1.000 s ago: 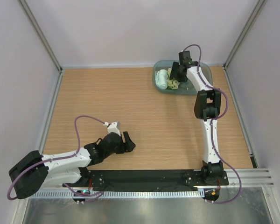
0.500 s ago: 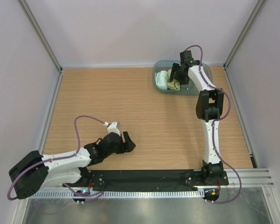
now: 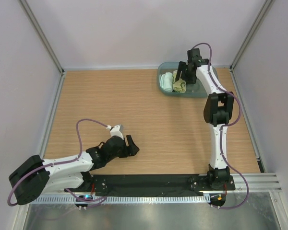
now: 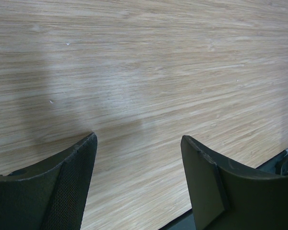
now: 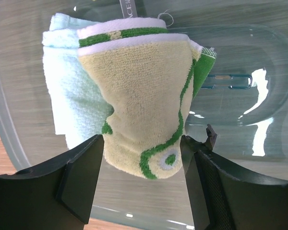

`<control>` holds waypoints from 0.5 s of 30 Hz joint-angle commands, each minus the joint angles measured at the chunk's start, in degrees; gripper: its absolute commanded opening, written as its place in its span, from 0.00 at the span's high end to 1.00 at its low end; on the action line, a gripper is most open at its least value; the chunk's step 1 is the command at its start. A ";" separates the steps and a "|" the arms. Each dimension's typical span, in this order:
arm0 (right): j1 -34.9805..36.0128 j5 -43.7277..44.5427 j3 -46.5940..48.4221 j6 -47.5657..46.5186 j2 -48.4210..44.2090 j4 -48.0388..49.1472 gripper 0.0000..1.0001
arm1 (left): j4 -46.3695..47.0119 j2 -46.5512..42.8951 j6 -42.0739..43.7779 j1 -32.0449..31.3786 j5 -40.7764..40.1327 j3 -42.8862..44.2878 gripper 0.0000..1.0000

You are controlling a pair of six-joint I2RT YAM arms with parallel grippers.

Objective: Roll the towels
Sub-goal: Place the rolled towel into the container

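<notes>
Both towels lie rolled side by side in the translucent teal tray (image 3: 201, 92) at the far right. The mint-white towel (image 3: 167, 81) is on the left and the yellow towel with green lines (image 3: 179, 86) next to it. In the right wrist view the yellow towel (image 5: 139, 91) lies between my fingers, with the mint towel (image 5: 67, 100) touching its left side. My right gripper (image 5: 141, 140) (image 3: 183, 76) is open, with its fingertips either side of the yellow roll's near end. My left gripper (image 3: 131, 146) (image 4: 139, 139) is open and empty, low over the bare wood.
The tray's floor (image 5: 259, 72) is bare to the right of the towels. White walls and metal posts close in the table on three sides. A black rail (image 3: 158, 182) runs along the near edge.
My right gripper has pulled back toward the far wall and risen a little. The yellow towel stays in the tray. The left arm has not moved.
</notes>
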 commanded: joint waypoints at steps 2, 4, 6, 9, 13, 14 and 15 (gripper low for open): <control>0.05 -0.69 0.13 -0.13 -5.99 -1.58 0.28 | -2.34 -0.42 0.16 0.50 0.37 -1.62 0.28; -0.04 -1.04 -0.22 -0.22 -6.51 -2.10 0.28 | -2.34 -0.50 0.25 0.59 0.45 -1.71 0.28; -0.04 -1.30 -1.45 -0.31 -7.92 -2.11 0.28 | -2.34 -0.50 0.24 0.50 0.37 -1.71 0.28; 0.23 -1.74 -4.69 -0.66 -11.15 -1.67 0.28 | -2.34 -0.59 0.16 0.59 0.45 -1.71 0.28; 0.75 -1.57 -10.94 -1.27 -17.14 1.49 0.28 | -2.42 -1.03 -0.02 0.68 0.45 -1.88 0.28; 0.84 -1.22 -11.91 -1.36 -18.02 1.67 0.28 | -2.42 -1.29 -0.02 0.68 0.37 -1.97 0.28; 1.02 -1.13 -13.39 -1.28 -18.81 1.85 0.28 | -2.51 -1.38 -0.10 0.68 0.28 -2.06 0.28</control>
